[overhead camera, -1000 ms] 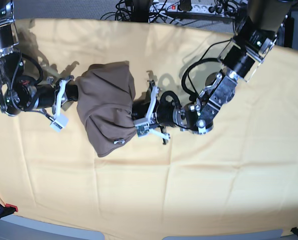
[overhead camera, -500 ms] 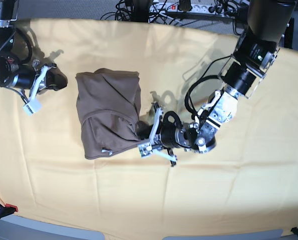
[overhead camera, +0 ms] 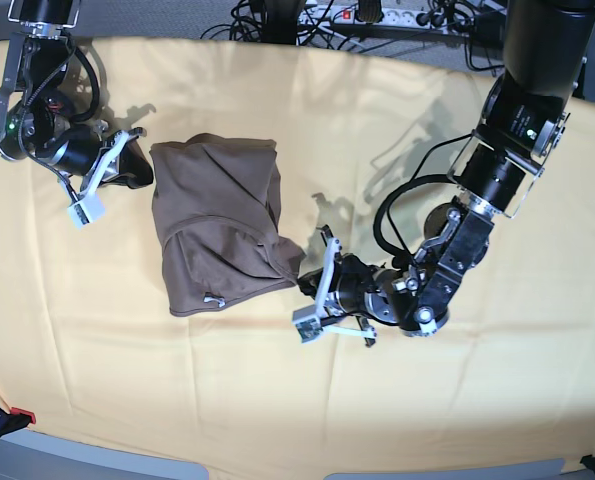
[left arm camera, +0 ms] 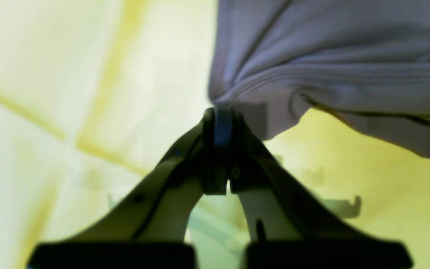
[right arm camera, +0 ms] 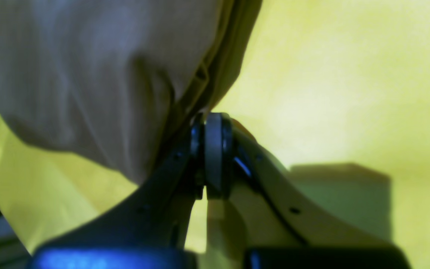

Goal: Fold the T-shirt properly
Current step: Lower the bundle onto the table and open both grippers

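T-shirt (overhead camera: 217,225) bunched, folds hidden; left jaws (left arm camera: 218,112) pinch a corner, right jaws (right arm camera: 211,117) are empty.

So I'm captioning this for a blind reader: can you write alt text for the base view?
A taupe T-shirt lies bunched on a yellow cloth, pinched at one corner by one of two robot arms. The left tool grips its lower corner, and the right tool is empty beside its upper edge.
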